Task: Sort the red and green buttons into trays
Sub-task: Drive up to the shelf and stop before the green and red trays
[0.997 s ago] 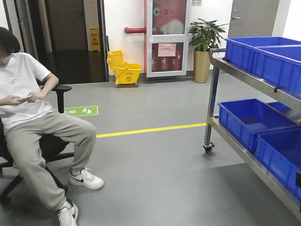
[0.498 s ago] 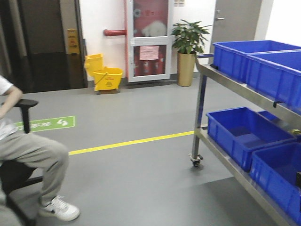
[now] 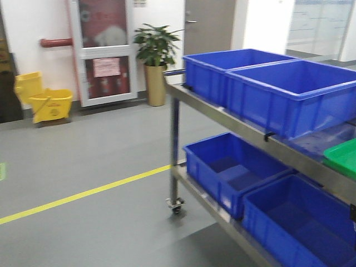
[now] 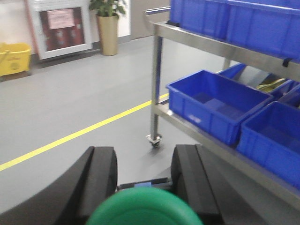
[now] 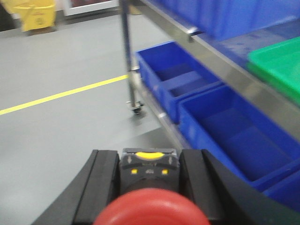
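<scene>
My left gripper (image 4: 143,164) is shut on a green button (image 4: 145,208), whose round green cap fills the bottom of the left wrist view between the black fingers (image 4: 101,180). My right gripper (image 5: 148,159) is shut on a red button (image 5: 151,207) with a dark grey body bearing yellow marks. The green tray (image 3: 343,156) sits on the cart's top shelf at the right edge of the front view. It also shows in the right wrist view (image 5: 276,63). The red tray is out of view. Both grippers hang above the grey floor, short of the cart.
A steel wheeled cart (image 3: 222,114) stands to the right, carrying deep blue crates on top (image 3: 289,89) and on the bottom shelf (image 3: 231,169). A yellow floor line (image 3: 83,194), a yellow mop bucket (image 3: 47,103) and a potted plant (image 3: 154,61) lie beyond.
The front view has swung right. The seated person has left the frame, the cart now fills the right half, and the green tray has come into view.
</scene>
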{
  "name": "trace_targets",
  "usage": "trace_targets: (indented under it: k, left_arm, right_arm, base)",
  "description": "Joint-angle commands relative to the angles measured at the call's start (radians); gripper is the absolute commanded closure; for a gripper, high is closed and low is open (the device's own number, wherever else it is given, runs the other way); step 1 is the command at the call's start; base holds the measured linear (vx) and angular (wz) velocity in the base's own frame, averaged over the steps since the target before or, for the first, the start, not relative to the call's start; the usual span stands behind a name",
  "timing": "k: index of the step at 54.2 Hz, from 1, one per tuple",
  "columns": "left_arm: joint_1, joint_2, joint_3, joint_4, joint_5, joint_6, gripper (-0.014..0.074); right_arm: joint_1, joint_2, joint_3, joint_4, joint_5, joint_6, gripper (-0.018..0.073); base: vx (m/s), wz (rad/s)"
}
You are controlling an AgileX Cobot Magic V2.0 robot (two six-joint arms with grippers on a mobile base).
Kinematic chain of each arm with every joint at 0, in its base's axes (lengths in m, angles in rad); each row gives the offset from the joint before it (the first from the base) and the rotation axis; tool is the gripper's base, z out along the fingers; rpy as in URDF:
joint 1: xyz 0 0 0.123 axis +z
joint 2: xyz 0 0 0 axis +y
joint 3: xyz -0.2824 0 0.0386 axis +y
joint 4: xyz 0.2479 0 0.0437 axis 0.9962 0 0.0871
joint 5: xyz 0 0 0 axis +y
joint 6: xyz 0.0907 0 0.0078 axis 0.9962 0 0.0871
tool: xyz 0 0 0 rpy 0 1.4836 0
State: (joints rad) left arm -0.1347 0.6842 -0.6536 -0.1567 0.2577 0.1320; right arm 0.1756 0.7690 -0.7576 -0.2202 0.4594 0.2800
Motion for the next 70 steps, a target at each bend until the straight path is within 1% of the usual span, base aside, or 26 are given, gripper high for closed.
trace_targets:
  k: [1, 36, 56, 70]
  left_arm:
    - [-0.006, -0.002, -0.036, -0.007, -0.085, -0.001, 0.0599]
    - [-0.006, -0.002, -0.036, -0.007, -0.085, -0.001, 0.0599]
    - [-0.006, -0.002, -0.036, -0.007, -0.085, -0.001, 0.0599]
    - [-0.006, -0.002, -0.036, -0.007, -0.085, -0.001, 0.0599]
  right_arm:
    - [0.001, -0.005, -0.036, -0.017, -0.084, -0.007, 0.0568]
    - [0.001, -0.005, -0.036, -0.017, -0.084, -0.007, 0.0568]
    - [0.001, -0.005, -0.036, -0.017, -0.084, -0.007, 0.0568]
    - [0.001, -0.005, -0.036, -0.017, -0.084, -0.007, 0.0568]
  base:
    - [0.41, -0.5]
    - [0.36, -0.59]
    - [0.26, -0.66]
    - [0.2, -0.47]
